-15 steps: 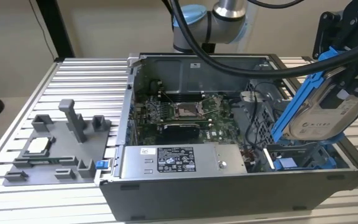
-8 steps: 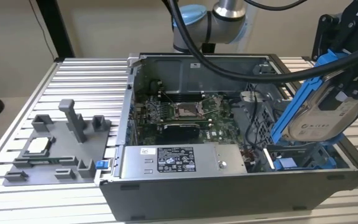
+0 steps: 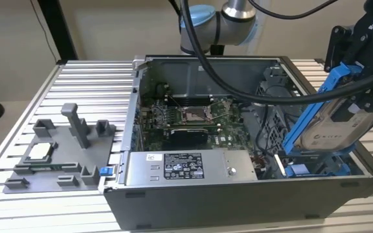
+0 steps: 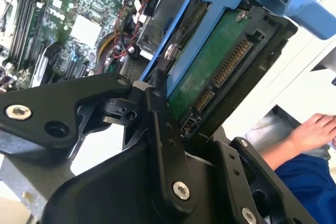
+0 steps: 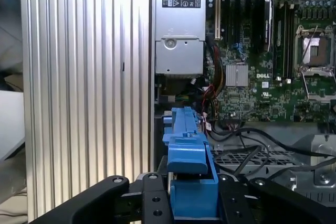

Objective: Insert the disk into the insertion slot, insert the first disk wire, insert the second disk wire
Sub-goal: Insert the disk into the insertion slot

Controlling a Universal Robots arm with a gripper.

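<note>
My gripper (image 3: pixel 360 90) is shut on the disk (image 3: pixel 332 127), a silver-grey drive in a blue carrier frame. It holds the disk tilted steeply over the case's near corner on the exterior view's right. The disk's lower end hangs just above the insertion slot (image 3: pixel 316 167), a bay with blue rails. The second wrist view shows the disk's green circuit board (image 4: pixel 210 72) between the fingers (image 4: pixel 160 124). The first wrist view shows the carrier's blue end (image 5: pixel 186 156) in the gripper (image 5: pixel 191 203). Loose wires (image 5: pixel 210 85) lie in the case beside the slot; which are the disk wires I cannot tell.
The open computer case (image 3: pixel 238 204) stands on a ribbed aluminium table (image 3: pixel 89 82). A silver power-supply box (image 3: pixel 186 167) sits beside the slot, with the motherboard (image 3: pixel 190 116) behind it. A grey fixture (image 3: pixel 57 155) stands on the exterior view's left. A person's hand (image 4: pixel 315 129) is nearby.
</note>
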